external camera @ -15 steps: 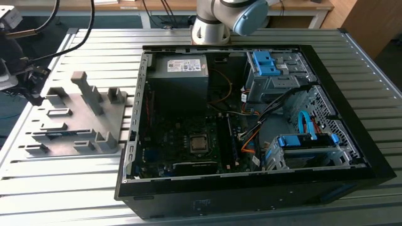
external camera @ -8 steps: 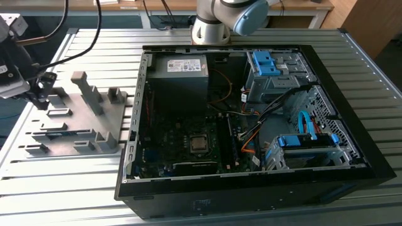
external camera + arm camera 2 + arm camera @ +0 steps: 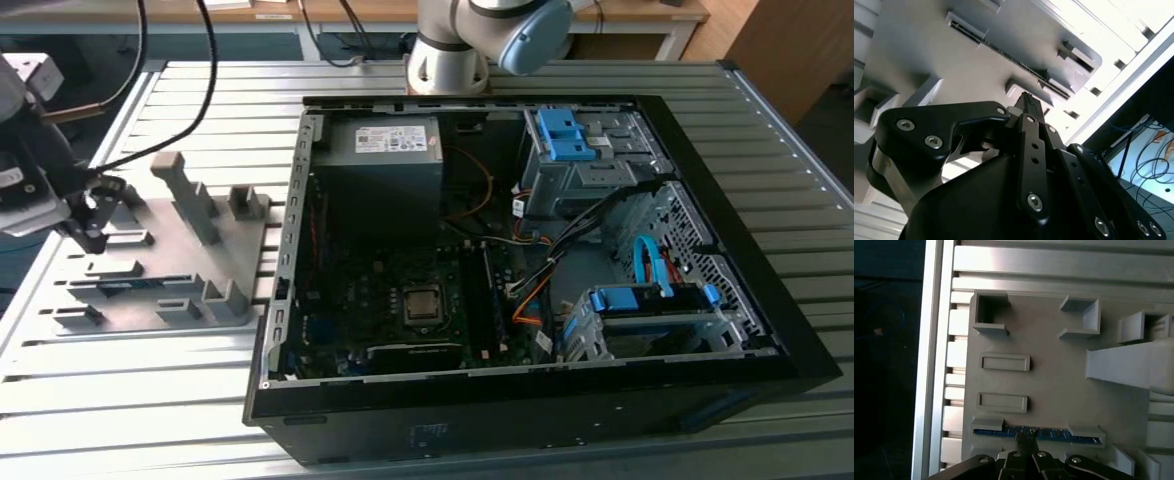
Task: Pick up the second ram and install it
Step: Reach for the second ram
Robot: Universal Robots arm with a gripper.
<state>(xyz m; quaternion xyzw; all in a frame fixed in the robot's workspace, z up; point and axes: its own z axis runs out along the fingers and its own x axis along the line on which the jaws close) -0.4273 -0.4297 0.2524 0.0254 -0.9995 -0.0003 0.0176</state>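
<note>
The second ram [image 3: 1054,433] is a thin blue-green strip standing on edge in a slot of the grey fixture plate [image 3: 1054,385]. In the second wrist view the ram [image 3: 1004,50] runs as a dark line between two grey blocks. In the exterior view the ram [image 3: 134,286] lies near the front of the plate [image 3: 167,255]. My gripper [image 3: 94,243] hangs at the exterior view's left, a little above the plate. In the first wrist view the fingertips sit together over the ram's middle, gripper [image 3: 1026,441] and gripper [image 3: 1029,100], with nothing held.
An open computer case [image 3: 534,390] lies at the exterior view's right, motherboard [image 3: 400,300] exposed, with cables and blue drive bays. Upright grey blocks [image 3: 187,195] rise from the fixture plate beside my gripper. The ribbed metal table's edge [image 3: 934,365] runs close to the plate.
</note>
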